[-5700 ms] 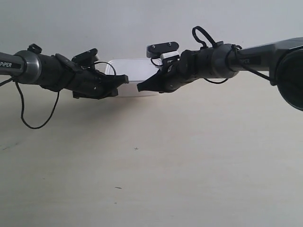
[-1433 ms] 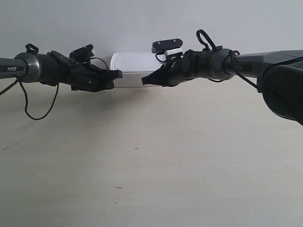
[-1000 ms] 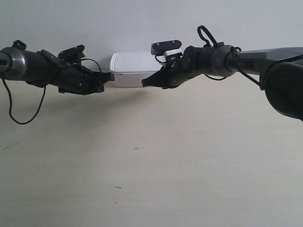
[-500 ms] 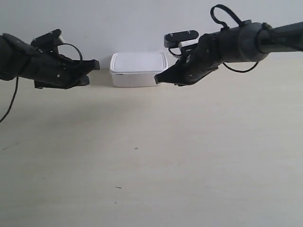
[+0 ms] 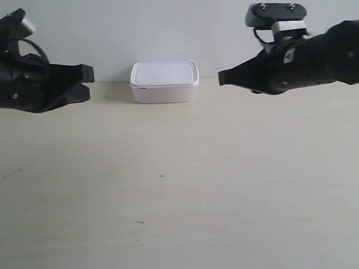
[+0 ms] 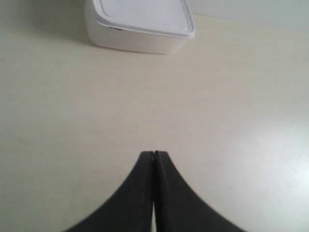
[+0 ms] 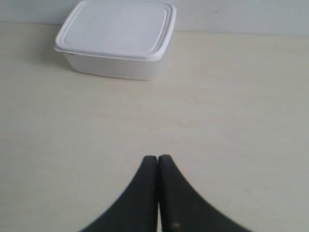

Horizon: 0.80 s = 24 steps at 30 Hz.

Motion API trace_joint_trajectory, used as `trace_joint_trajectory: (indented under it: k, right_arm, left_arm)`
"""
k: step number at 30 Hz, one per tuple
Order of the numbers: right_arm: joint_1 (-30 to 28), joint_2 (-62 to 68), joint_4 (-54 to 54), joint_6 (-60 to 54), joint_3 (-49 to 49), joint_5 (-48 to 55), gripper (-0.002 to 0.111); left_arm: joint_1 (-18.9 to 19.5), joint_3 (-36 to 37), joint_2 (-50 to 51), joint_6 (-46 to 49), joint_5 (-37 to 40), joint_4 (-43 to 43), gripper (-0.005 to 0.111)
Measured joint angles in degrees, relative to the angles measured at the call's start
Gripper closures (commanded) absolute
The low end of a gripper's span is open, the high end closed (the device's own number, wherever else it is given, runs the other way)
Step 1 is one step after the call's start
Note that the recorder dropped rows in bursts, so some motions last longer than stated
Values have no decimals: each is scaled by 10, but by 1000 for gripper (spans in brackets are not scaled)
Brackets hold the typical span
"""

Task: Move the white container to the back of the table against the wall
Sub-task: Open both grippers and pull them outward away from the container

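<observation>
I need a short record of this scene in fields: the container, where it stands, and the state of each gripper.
object: small rectangular white plastic container, lid on
position: on the pale cream tabletop, at its back edge beside the plain grey-white wall; contact cannot be told
left gripper: fingers shut, empty, apart from the container
right gripper: fingers shut, empty, apart from the container

From where I watch, a tiny dark speck [image 5: 161,176] sits near the middle of the exterior view. A short dark fleck [image 5: 139,222] lies at its seven o'clock. A faint smudge [image 5: 11,174] lies far out at its nine o'clock.
</observation>
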Motion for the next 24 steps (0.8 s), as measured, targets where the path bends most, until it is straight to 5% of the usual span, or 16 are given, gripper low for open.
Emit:
trace_joint_trajectory:
  k: [13, 24]
  right_arm:
    - [0, -450, 40, 10, 313, 13, 108]
    - [0, -707, 58, 113, 400, 69, 108]
  left_arm:
    - [-1, 232, -466, 1, 121, 34, 107]
    - [-1, 321, -542, -23, 178, -27, 107]
